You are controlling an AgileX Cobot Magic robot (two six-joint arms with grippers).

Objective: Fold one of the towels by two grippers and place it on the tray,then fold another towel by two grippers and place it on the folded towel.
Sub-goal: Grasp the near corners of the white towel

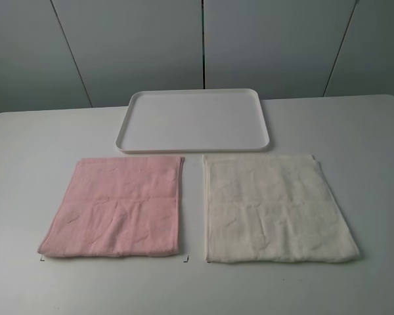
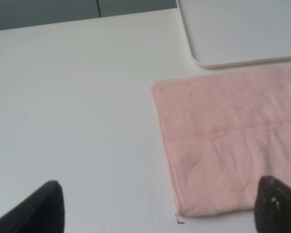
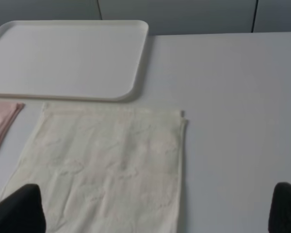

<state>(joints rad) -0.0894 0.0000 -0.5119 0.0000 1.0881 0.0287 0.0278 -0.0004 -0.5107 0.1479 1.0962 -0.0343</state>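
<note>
A pink towel [image 1: 118,207] lies flat on the table at the left; it also shows in the left wrist view [image 2: 228,155]. A cream towel [image 1: 274,207] lies flat beside it at the right, also in the right wrist view [image 3: 102,170]. A white tray [image 1: 194,119] sits empty behind both towels. Neither arm shows in the exterior view. My left gripper [image 2: 160,218] is open, its fingertips [image 2: 39,208] wide apart above the table near the pink towel's corner. My right gripper [image 3: 155,223] is open short of the cream towel.
The white table [image 1: 39,138] has small black corner marks [image 1: 186,259] by the pink towel's front edge. Grey wall panels [image 1: 197,39] stand behind the table. The tray also shows in the left wrist view [image 2: 242,29] and the right wrist view [image 3: 68,58].
</note>
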